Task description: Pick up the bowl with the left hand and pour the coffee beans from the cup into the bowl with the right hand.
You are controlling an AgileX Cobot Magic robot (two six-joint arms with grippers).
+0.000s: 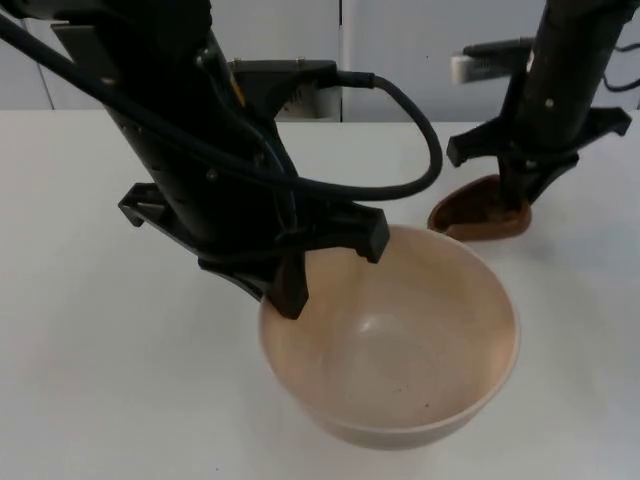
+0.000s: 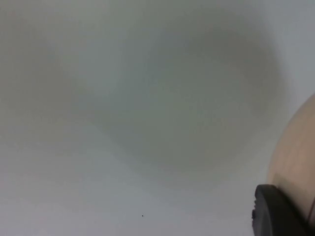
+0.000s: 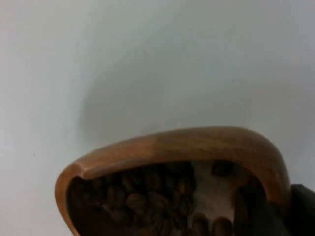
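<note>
Table [image 1: 90,380], white. Bowl [image 1: 400,340], beige, near the front edge, its rim clamped by the left gripper [image 1: 295,285], whose arm hides the rear-left rim. Cup [image 1: 480,212], brown, toward the back, pinched by the right gripper [image 1: 520,195]; beans [image 3: 142,201] visible in the right wrist view.

top: high, down-forward | wrists: close over table [image 1: 90,380] | shared: probably bowl [image 1: 400,340]

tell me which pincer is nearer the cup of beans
Right. The right pincer is at the cup, a finger inside its rim over the beans. The left pincer is off at the bowl, gripping its rim.
</note>
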